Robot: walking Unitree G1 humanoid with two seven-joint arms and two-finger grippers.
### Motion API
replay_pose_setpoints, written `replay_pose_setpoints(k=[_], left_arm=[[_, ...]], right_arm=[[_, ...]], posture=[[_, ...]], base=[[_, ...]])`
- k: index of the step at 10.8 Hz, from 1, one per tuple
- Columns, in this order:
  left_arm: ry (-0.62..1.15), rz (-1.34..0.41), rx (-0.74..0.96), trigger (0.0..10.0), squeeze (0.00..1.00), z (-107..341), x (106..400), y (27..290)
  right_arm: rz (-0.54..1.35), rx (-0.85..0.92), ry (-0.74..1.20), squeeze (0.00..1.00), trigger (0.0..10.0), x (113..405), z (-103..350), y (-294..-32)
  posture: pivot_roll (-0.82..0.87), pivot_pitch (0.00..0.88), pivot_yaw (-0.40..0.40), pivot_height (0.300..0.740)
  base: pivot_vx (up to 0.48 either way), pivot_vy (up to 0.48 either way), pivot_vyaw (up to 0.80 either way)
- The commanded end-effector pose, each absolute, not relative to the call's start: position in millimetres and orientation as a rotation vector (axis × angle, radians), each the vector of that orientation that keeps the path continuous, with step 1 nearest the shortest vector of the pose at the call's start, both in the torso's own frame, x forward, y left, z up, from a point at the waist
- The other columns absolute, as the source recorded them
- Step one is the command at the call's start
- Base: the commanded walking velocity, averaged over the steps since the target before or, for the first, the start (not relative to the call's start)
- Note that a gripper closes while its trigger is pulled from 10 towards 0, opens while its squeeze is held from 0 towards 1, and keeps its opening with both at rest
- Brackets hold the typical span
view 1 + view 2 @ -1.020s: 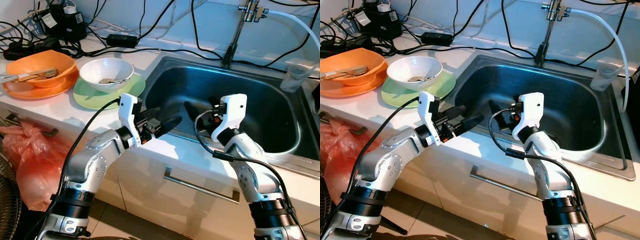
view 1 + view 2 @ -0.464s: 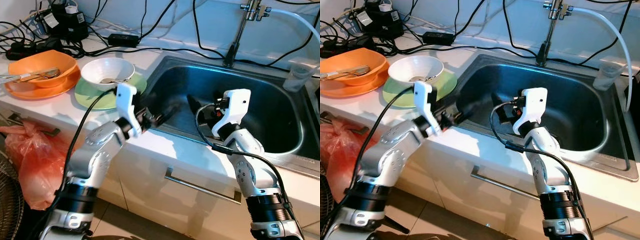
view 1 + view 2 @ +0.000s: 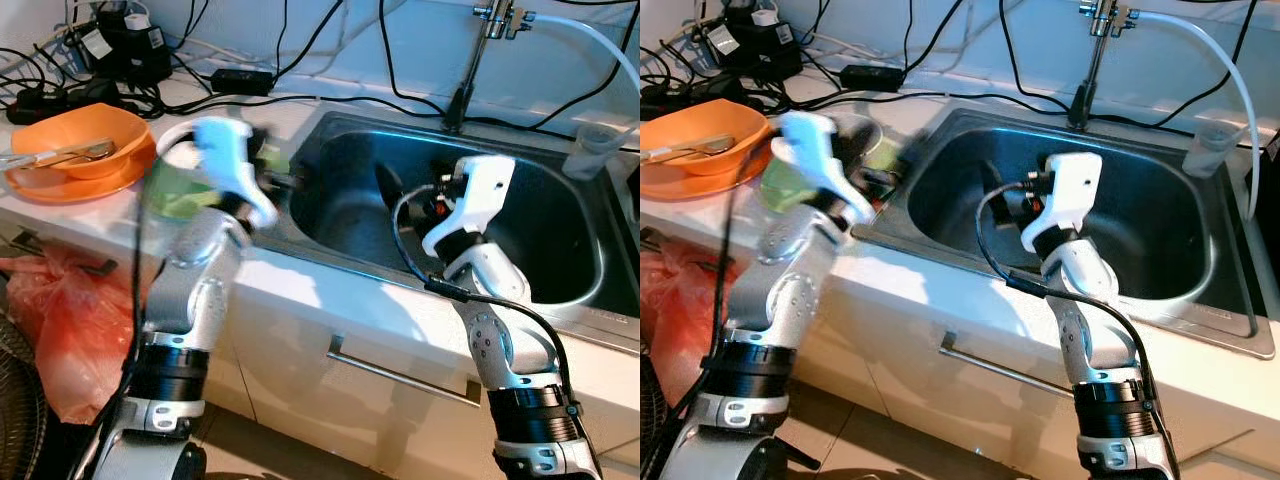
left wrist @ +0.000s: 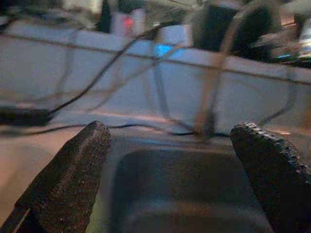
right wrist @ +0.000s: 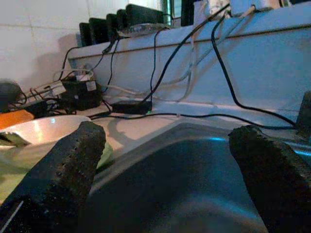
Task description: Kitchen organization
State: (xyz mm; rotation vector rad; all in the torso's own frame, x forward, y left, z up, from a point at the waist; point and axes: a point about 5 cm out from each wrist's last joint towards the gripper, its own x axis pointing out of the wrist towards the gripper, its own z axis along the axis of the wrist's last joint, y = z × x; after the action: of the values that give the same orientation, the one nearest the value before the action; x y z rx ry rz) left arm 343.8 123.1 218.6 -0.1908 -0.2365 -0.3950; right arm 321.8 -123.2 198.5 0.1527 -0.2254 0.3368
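Left gripper (image 4: 170, 179) has swung up from sink (image 3: 560, 290) rim, fingers spread.

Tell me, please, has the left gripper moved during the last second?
Yes. The left gripper has swung up from the counter's front edge toward the sink's left rim.

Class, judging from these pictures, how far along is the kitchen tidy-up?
Nothing looks done: the orange bowl with cutlery sits on the counter and the sink holds no dishes. In hand: nothing; the left gripper and the right gripper are open, over the sink. All dishes remain.
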Motion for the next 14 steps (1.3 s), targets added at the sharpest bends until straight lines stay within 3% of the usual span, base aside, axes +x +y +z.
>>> replay_pose_setpoints(k=[1,4,7,13,14], left_arm=[[-0.243,-0.354,-0.185,10.0,0.00,221,347,126],[-0.201,-0.187,-0.221,10.0,0.00,211,355,140],[-0.171,-0.174,-0.168,10.0,0.00,203,358,141],[-0.155,-0.208,0.066,10.0,0.00,195,366,169],[-0.155,-0.222,0.072,8.3,0.00,194,366,169]], right_arm=[[0.345,0.152,-0.240,0.00,10.0,321,205,-120],[0.338,0.158,-0.243,0.00,10.0,317,209,-120],[0.343,0.164,-0.236,0.00,10.0,316,208,-117],[0.334,0.187,-0.221,0.00,10.0,312,206,-115],[0.334,0.189,-0.220,0.00,10.0,311,205,-114]], posture=[[0.01,0.000,0.028,0.740],[-0.01,0.000,0.031,0.740],[-0.01,0.000,0.033,0.740],[0.00,0.000,0.049,0.740],[0.00,0.000,0.050,0.740]], base=[[0.000,0.000,0.00],[0.000,0.000,0.00],[0.000,0.000,0.00],[0.000,0.000,0.00],[0.000,0.000,0.00]])
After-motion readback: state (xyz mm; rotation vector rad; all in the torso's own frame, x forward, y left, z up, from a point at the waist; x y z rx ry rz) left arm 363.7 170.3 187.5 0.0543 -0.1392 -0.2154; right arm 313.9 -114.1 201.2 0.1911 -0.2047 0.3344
